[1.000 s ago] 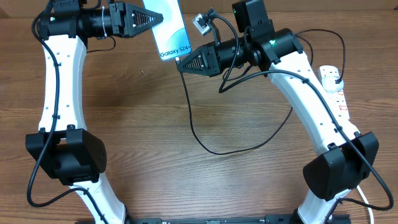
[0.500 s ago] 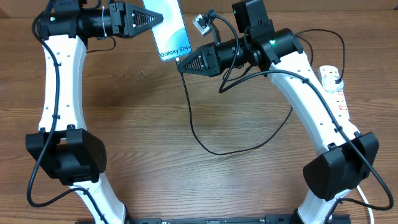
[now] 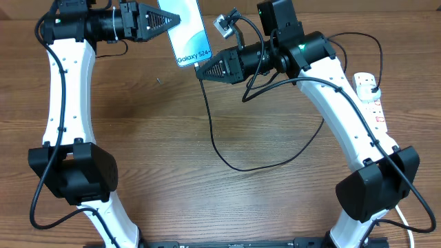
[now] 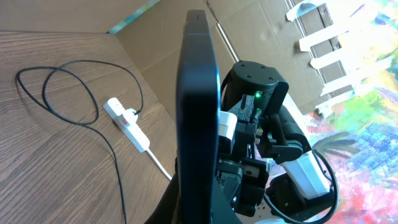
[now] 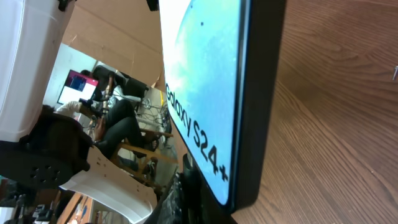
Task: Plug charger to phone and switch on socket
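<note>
The phone (image 3: 187, 31) hangs above the back of the table, screen up, "Galaxy S24+" at its near end. My left gripper (image 3: 171, 19) is shut on its left side. In the left wrist view the phone (image 4: 199, 106) shows edge-on and dark. My right gripper (image 3: 201, 71) is shut on the charger's tip, pressed against the phone's bottom edge (image 5: 261, 155); the tip itself is hidden. The charger's black cable (image 3: 234, 165) loops over the table to its plug (image 3: 372, 84) in the white socket (image 3: 375, 103) at the right edge.
The socket's thick white cord (image 3: 406, 220) runs toward the front right corner. In the left wrist view, the socket (image 4: 127, 121) lies by a brown cardboard wall (image 4: 161, 56). Both arm bases (image 3: 72, 172) (image 3: 375, 186) stand near the front.
</note>
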Controlling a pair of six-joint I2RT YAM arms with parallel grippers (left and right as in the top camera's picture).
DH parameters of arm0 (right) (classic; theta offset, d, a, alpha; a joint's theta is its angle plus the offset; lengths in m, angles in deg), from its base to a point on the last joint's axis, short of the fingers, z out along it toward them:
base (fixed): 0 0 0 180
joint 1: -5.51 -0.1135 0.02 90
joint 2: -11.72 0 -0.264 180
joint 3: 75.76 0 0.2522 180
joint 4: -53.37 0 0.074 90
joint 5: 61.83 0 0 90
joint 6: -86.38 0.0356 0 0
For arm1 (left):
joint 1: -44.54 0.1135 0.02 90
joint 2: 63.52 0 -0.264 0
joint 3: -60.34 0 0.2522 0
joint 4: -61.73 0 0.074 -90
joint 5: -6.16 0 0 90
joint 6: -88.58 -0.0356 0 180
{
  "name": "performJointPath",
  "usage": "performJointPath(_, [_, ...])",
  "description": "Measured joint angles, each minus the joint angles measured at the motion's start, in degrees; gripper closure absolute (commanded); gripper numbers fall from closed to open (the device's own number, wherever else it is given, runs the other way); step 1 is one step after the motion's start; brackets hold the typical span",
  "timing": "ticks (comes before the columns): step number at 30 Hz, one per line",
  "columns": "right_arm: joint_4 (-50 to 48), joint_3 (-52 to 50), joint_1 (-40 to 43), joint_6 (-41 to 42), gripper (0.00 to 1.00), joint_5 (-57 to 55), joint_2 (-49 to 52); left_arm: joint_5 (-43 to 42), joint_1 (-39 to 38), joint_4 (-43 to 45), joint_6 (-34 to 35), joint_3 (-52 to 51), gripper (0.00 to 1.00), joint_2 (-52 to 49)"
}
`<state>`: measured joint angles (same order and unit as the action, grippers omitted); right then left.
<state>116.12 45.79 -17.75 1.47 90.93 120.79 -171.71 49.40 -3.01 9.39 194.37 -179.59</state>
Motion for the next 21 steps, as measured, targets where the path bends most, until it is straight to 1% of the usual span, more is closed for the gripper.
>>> performJointPath(7, [-0.2, 0.0, 0.0, 0.7, 0.96, 0.0, 0.0, 0.0, 0.0, 0.0, 0.0, 0.0, 0.96, 0.0])
performJointPath(21, [-1.3, 0.0, 0.0, 2.4, 0.96, 0.5, 0.0, 0.2, 0.1, 0.4, 2.6, 0.0, 0.96, 0.0])
